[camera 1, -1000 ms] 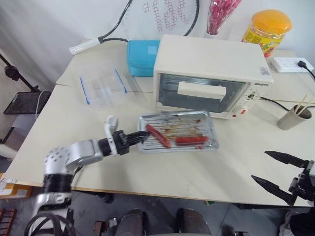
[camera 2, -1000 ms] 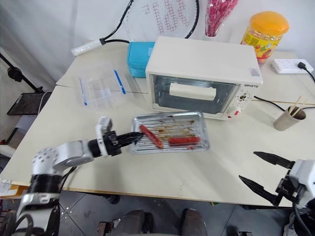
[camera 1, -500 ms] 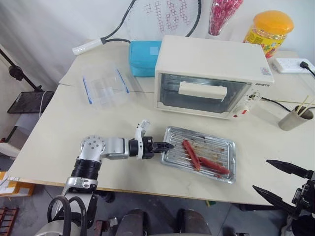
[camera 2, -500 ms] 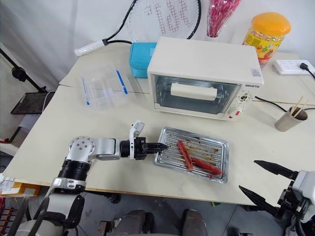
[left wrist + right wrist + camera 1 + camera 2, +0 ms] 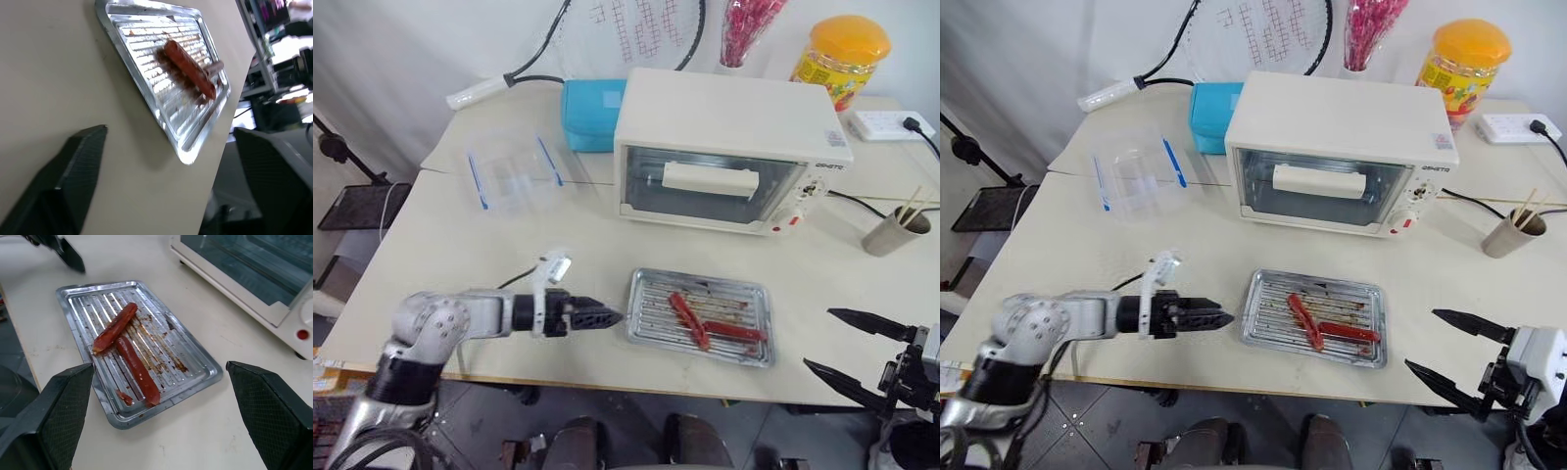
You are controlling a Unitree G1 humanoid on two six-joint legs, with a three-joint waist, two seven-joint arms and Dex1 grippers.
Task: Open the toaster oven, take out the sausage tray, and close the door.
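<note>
Cream table [image 5: 460, 255] carries the sausage tray [image 5: 651, 315] before the shut toaster oven [image 5: 724, 122]; both end effectors gape, empty.

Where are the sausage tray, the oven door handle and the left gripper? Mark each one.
sausage tray [image 5: 651, 311]: left eye view, on bare ribbed metal at its left end.
door handle [image 5: 710, 179]: left eye view, on the middle of the cream-white bar.
left gripper [image 5: 607, 316]: left eye view, at its black fingertips beside the tray.
</note>
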